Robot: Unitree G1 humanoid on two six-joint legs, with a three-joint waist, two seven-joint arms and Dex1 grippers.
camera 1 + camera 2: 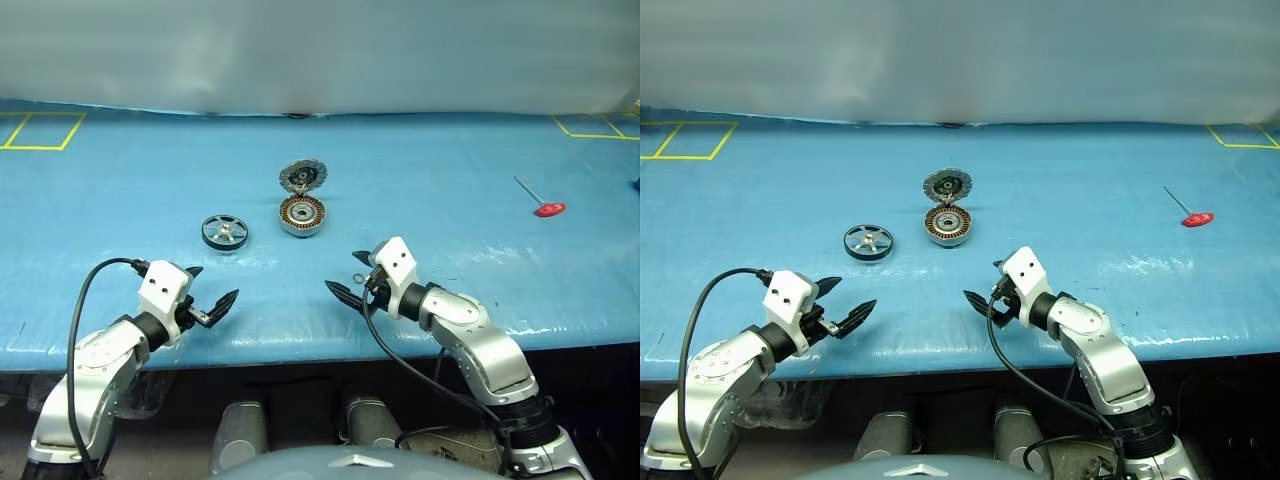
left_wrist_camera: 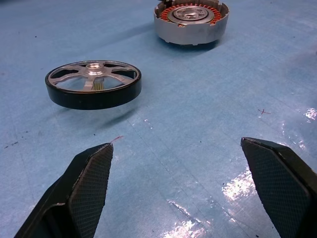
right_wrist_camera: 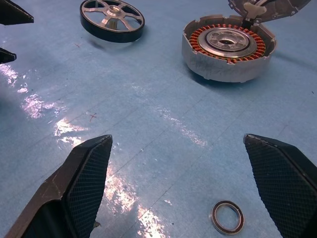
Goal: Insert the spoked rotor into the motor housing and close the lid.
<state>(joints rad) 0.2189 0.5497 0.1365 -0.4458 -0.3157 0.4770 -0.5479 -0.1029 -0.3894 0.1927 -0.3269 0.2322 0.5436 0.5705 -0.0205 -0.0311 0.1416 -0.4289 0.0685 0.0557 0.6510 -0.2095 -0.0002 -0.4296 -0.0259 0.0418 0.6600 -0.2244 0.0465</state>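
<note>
Blue table (image 1: 120, 200), silver housing (image 1: 302, 215) (copper-brown coils), red-handled tool (image 1: 541, 200)

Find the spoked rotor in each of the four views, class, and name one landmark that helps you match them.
Left eye: spoked rotor left of centre.
Right eye: left of centre.
Left wrist: upper left.
Right wrist: top, left of centre.
Shared landmark: the motor housing, on the blue table beside the rotor, apart from it.

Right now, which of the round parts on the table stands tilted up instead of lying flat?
The lid: a toothed-rim grey disc standing open at the far edge of the motor housing. The spoked rotor and the small ring lie flat.
</note>
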